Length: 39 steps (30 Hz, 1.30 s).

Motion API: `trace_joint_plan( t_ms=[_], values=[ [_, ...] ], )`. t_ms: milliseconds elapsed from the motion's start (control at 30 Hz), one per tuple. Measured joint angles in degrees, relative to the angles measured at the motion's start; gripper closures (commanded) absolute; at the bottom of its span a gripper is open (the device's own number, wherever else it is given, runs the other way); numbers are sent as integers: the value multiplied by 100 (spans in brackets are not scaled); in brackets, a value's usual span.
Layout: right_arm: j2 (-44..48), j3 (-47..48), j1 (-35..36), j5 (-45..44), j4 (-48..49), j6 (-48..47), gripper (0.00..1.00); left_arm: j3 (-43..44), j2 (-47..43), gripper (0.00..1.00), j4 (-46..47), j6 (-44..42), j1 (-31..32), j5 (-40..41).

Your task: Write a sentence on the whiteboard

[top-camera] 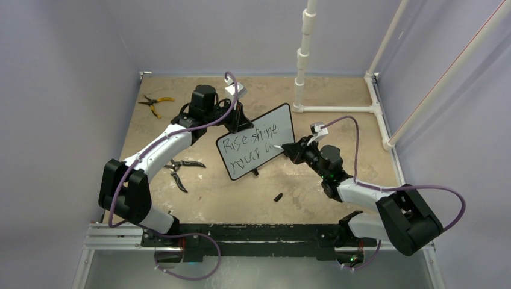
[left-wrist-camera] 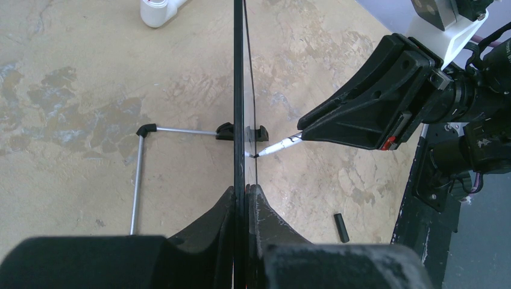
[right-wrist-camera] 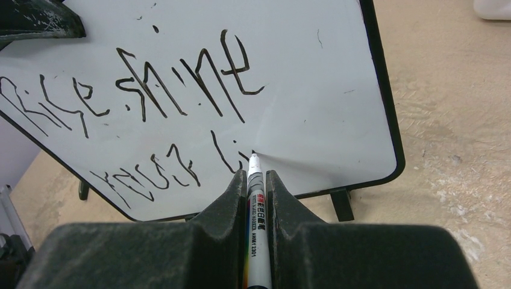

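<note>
Closed tight on a marker [right-wrist-camera: 255, 201], the right tool [right-wrist-camera: 257, 177] points the pen straight ahead at the whiteboard [right-wrist-camera: 325, 90], which stands on the tabletop [top-camera: 199, 201] between the two arms. The left tool [left-wrist-camera: 246, 194] is pinched narrow on the board's upper edge, one finger on each face, steadying it.

The marker tip sits on the board at the end of the lower line of the sentence [right-wrist-camera: 181, 78], just past letters that read roughly "li". The coming strokes turn on one relation: bare white surface lies to the right of the tip in the right wrist view, along the board's long axis towards its rounded end. Seen from the top camera, that axis slants from near-left to far-right, so the right arm, the nearer one to that end, would likely have to follow the slant.

The right wrist view gives the closest look at the lettering and the room left for writing. The left wrist view shows the board edge-on as a thin dark line, with no writing visible, but it shows the tip meeting the face. A small black cap [top-camera: 278, 197] lies loose on the tabletop, near the right arm.
</note>
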<state>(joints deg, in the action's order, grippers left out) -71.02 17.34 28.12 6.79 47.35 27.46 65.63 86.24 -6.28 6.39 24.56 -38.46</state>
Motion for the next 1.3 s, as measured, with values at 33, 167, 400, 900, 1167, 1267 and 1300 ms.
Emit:
trace_joint_plan(
  t_ms=[33, 167, 400, 900, 1167, 1267, 1300],
  values=[
    [0, 0, 0, 0, 0, 0, 100, 0, -2, 100, 0, 0, 0, 0],
    [0, 0, -2, 24, 11, -7, 100, 0, 0, 100, 0, 0, 0, -2],
    [0, 0, -2, 66, 28, -61, 100, 0, 0, 100, 0, 0, 0, -9],
    [-92, 0, -2, 168, 20, -63, 100, 0, -2, 100, 2, 2, 0, -4],
    [-87, 0, -2, 17, -136, -57, 100, 0, -2, 100, 2, 2, 0, -2],
    [-81, 0, 0, -26, -184, -61, 100, 0, -2, 100, 4, 2, 0, 2],
    [-81, 0, -2, -35, -199, -63, 100, 0, -2, 100, 4, 2, 0, 2]
  ],
)
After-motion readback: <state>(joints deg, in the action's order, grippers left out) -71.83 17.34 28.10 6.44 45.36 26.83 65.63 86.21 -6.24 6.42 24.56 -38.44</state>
